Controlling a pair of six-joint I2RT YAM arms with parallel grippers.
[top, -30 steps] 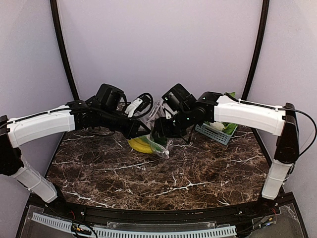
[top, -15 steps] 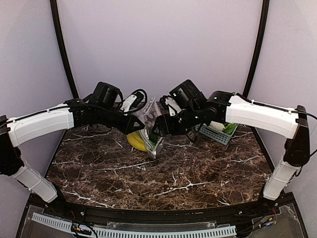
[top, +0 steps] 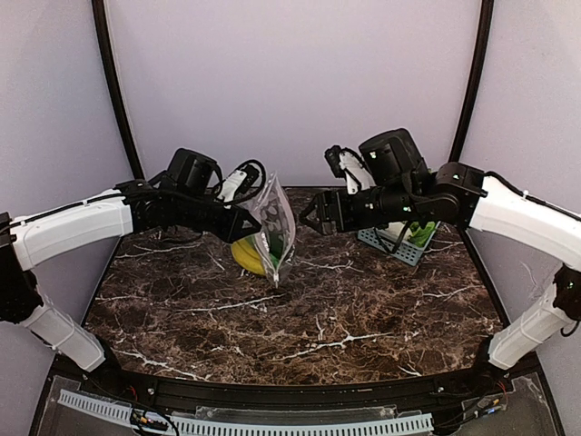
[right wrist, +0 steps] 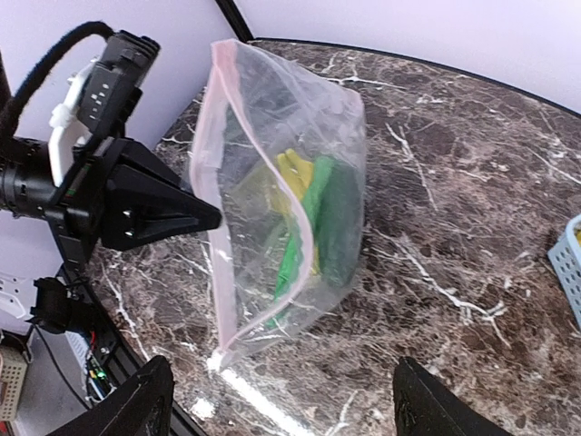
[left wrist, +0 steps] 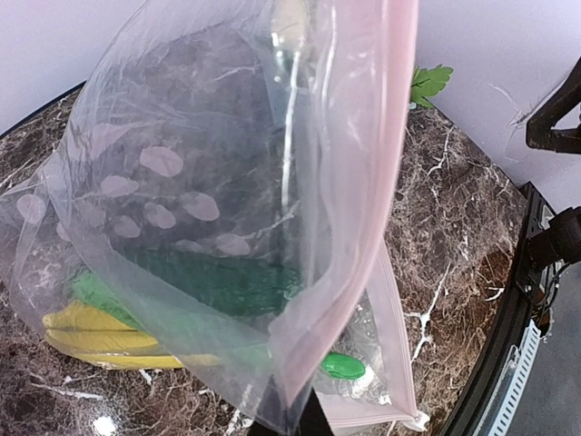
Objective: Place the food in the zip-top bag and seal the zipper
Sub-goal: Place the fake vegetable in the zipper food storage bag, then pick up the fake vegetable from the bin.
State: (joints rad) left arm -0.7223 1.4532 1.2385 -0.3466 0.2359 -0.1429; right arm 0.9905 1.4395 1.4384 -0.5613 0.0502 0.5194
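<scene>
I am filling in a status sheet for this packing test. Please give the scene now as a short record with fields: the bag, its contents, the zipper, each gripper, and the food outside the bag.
bag: zip-top bag held up on edge over the table
contents: banana bunch and green vegetables inside
zipper: looks unsealed, its strips apart
left gripper: shut on the bag's mouth edge
right gripper: open, apart from the bag
outside: white vegetable and leafy vegetable in the basket
</scene>
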